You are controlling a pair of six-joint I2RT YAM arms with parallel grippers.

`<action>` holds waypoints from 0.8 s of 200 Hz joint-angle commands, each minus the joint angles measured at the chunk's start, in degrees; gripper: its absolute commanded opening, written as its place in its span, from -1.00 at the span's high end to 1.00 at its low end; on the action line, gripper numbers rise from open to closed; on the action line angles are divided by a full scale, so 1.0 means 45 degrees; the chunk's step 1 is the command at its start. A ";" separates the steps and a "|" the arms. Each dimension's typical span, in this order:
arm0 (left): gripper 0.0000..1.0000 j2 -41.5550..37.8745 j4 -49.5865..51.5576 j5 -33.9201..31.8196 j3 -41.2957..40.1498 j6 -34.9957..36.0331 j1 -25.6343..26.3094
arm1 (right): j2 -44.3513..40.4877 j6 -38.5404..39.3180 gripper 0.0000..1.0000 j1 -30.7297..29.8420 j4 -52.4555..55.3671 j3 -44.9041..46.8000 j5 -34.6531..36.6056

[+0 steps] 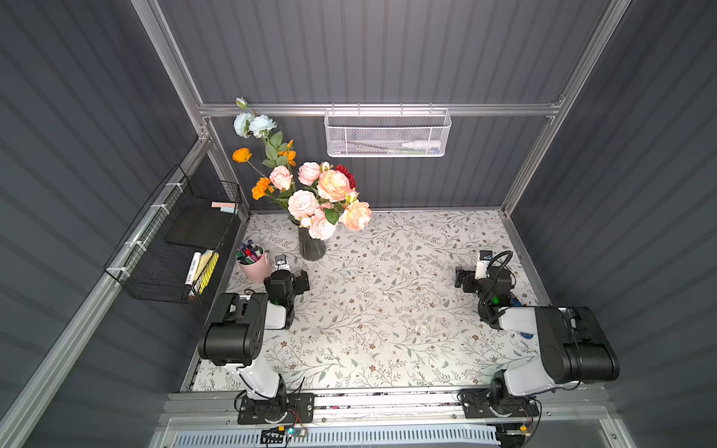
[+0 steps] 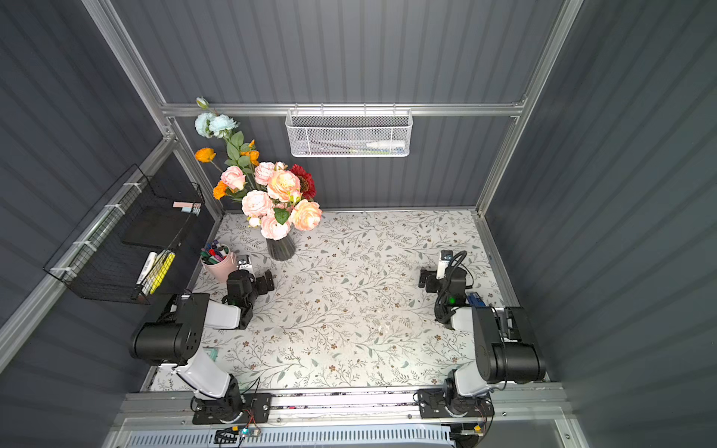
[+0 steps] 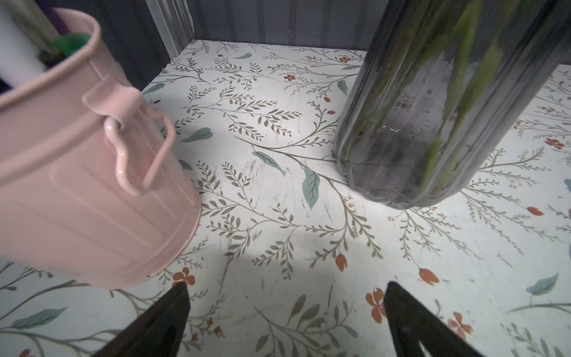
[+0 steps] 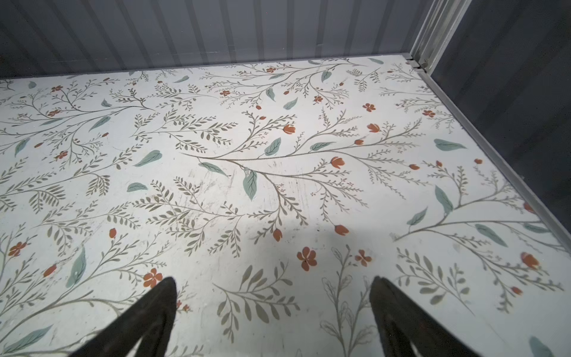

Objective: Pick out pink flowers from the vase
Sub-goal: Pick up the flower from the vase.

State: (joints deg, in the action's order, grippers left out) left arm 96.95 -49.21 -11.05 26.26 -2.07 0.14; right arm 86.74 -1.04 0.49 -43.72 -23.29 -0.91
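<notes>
Left pincer (image 3: 286,285), vase (image 3: 417,123) (pink flowers (image 1: 333,185) inside)

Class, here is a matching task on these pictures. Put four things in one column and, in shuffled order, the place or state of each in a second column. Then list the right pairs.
Things:
1. pink flowers
2. pink bucket of pens
3. white mesh basket
4. right gripper

Places or states:
A. hung high at the back
B. open, above the table
C. standing in the vase
D. on the table, apart from the vase

Pairs: 1-C, 2-D, 3-A, 4-B
</notes>
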 commanded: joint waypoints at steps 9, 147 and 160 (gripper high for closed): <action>-0.99 0.0137 0.0138 0.0110 0.0238 0.0146 -0.0071 | 0.0097 0.0153 -0.98 0.0022 -0.0381 -0.0185 -0.0035; -0.99 0.0175 0.0171 0.0289 0.0297 0.0204 -0.0090 | 0.0123 0.0173 -0.98 0.0027 -0.0381 -0.0235 -0.0083; -0.99 0.0174 0.0189 0.0326 0.0296 0.0203 -0.0110 | 0.0134 0.0172 -0.98 0.0027 -0.0386 -0.0215 -0.0081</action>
State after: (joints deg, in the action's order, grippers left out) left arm 96.97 -49.21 -10.63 26.26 -2.07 0.14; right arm 86.74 -1.02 0.49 -43.72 -23.27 -0.93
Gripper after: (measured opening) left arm 0.995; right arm 0.990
